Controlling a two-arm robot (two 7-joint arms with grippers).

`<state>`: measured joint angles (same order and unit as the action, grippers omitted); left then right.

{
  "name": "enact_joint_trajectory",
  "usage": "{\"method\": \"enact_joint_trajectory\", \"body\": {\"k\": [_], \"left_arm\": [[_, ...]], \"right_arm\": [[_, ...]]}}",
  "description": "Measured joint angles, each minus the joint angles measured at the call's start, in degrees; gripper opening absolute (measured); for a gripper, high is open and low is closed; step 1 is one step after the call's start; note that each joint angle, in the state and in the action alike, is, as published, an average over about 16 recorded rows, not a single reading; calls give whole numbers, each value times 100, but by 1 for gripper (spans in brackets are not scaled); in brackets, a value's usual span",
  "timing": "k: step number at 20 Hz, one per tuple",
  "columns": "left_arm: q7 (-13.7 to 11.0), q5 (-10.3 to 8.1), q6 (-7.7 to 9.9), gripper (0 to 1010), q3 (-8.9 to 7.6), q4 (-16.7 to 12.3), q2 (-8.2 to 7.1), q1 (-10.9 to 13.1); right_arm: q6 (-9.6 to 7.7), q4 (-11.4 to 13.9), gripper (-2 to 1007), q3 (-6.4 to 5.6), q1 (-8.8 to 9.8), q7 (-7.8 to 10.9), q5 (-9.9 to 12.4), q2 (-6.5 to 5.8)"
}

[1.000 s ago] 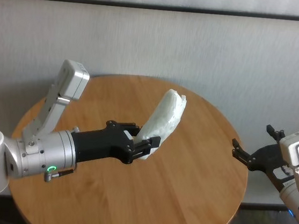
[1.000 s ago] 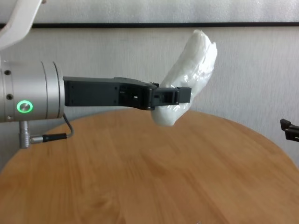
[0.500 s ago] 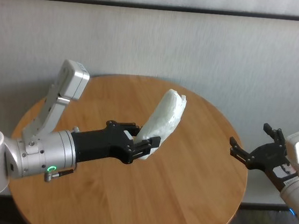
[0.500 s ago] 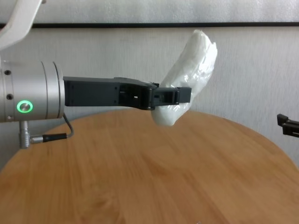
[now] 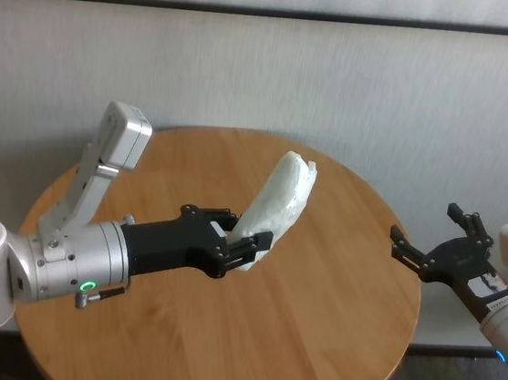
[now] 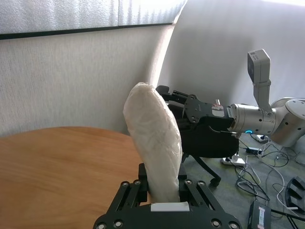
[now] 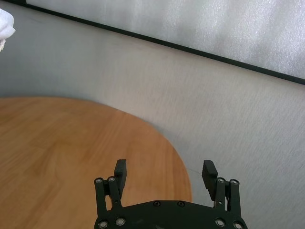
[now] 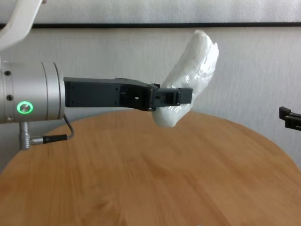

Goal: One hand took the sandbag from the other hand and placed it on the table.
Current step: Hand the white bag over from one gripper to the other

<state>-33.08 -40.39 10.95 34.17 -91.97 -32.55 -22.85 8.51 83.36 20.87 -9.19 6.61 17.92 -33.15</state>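
The left pincer [image 5: 246, 244] is stretched out over the middle of the round wooden tabletop [image 5: 310, 343], and it is pinching the lower end of the sandbag [image 5: 280, 202]. The sandbag is white and lumpy, with a crinkly skin. It stands tilted, its upper end leaning up and away from the robot, toward the right side. In the chest view the sandbag [image 8: 190, 75] hangs clearly above the tabletop [image 8: 141, 179] and does not touch the wood. The black fingers [image 8: 171, 96] clamp it from both sides near its bottom. In the left wrist view the sandbag [image 6: 155, 143] rises between the two fingers, and the left pincer [image 6: 164, 193] is closed firmly on it. The left wrist carries a green ring light [image 5: 87, 287].

The right pincer [image 5: 438, 249] is beyond the right edge of the tabletop, well apart from the sandbag, and it points toward it. Its fingers are spread wide and hold nothing. In the right wrist view the two fingertips [image 7: 120, 169] stand far from each other, with the right pincer [image 7: 164, 171] over the rim of the tabletop [image 7: 71, 143]. In the chest view only a small black tip of it [image 8: 290, 117] shows at the right border.

Behind the tabletop there is a pale wall [image 5: 340, 81].
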Motion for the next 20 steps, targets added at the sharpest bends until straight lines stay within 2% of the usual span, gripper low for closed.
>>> {"method": "enact_joint_trajectory", "body": {"k": [13, 20], "left_arm": [[0, 0, 0, 360, 0, 0, 0, 0], [0, 0, 0, 360, 0, 0, 0, 0]], "right_arm": [[-150, 236, 1001, -193, 125, 169, 49, 81], [-262, 417, 1001, -330, 204, 332, 186, 145]]}}
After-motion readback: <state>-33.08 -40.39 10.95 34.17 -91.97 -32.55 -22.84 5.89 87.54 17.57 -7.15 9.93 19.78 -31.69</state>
